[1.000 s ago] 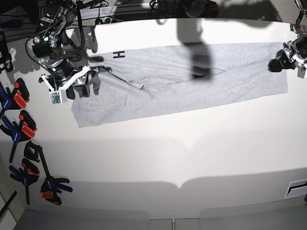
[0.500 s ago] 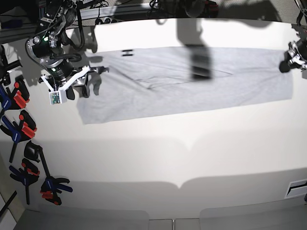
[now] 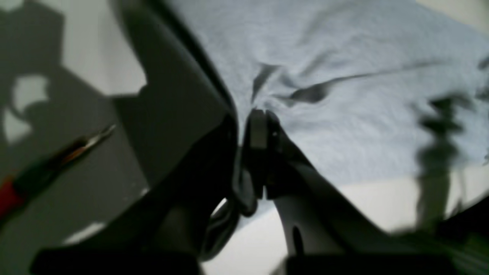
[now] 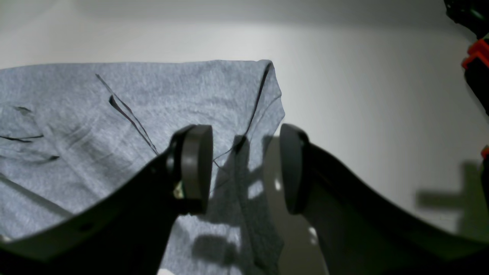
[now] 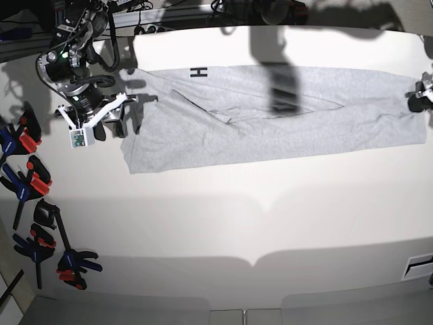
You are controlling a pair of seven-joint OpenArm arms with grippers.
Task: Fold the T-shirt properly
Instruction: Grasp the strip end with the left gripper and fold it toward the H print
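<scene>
Lying in long strip along far edge of table (image 5: 270,223): grey T-shirt (image 5: 270,115). Pinching its end at right table edge: left gripper (image 3: 244,130). Half open over other end: right gripper (image 4: 244,168), holding nothing.

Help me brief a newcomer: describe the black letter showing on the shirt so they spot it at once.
On the white table lies a long grey T-shirt, folded into a band. Follow its far edge toward the end by the open right pincer: there sits a black letter H, the only print visible on the plain cloth.
</scene>
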